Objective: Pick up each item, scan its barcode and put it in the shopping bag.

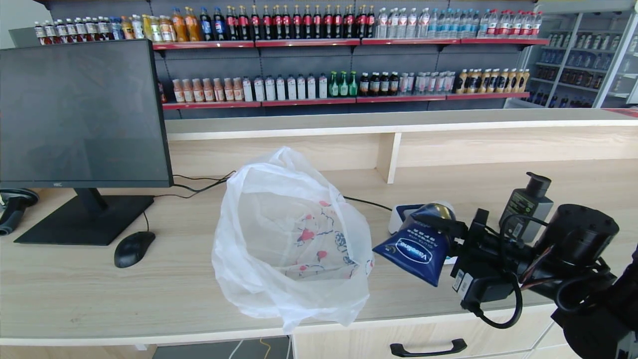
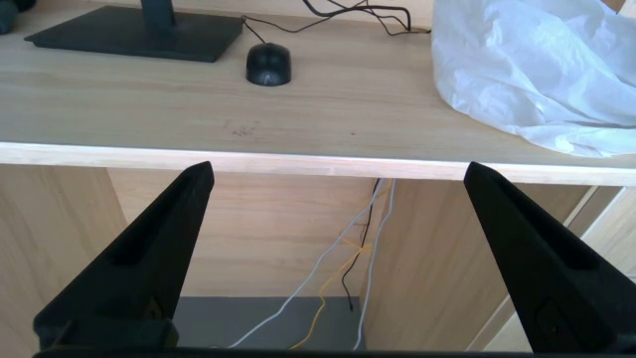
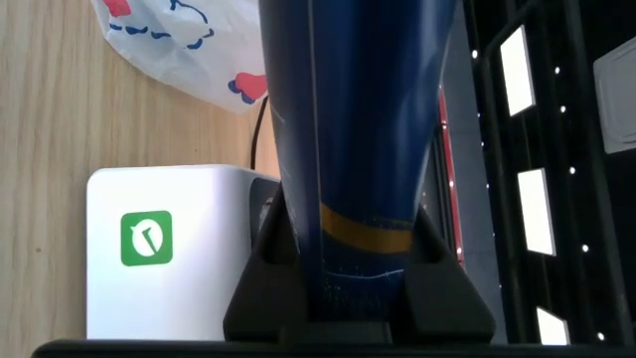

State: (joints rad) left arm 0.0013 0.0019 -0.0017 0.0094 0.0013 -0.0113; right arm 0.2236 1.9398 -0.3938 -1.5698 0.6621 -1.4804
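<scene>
The table [image 1: 75, 289] carries a dark monitor [image 1: 79, 114] on its left side. In the middle stands the open white bag [image 1: 289, 239]. Just right of the bag, the right hand [image 1: 443, 237] is clamped on a blue tube [image 1: 416, 249], held above a white scanner [image 3: 164, 249]. A grey bottle [image 1: 526, 207] stands behind. A mouse [image 1: 133, 248] lies near the monitor. The left hand [image 2: 338, 174], fingers apart, hangs before the table's front edge.

The dark blue plastic squeeze tube [image 1: 416, 249] carried a white-edged oval logo and lines of small white lettering. The white box-shaped scanner [image 3: 169, 254] bore a green square sign with a white mark. The grey black-capped bottle [image 1: 526, 204] had a dark label, its print too small to read. The black flat monitor [image 1: 82, 112] showed a tiny logo on its lower bezel.
</scene>
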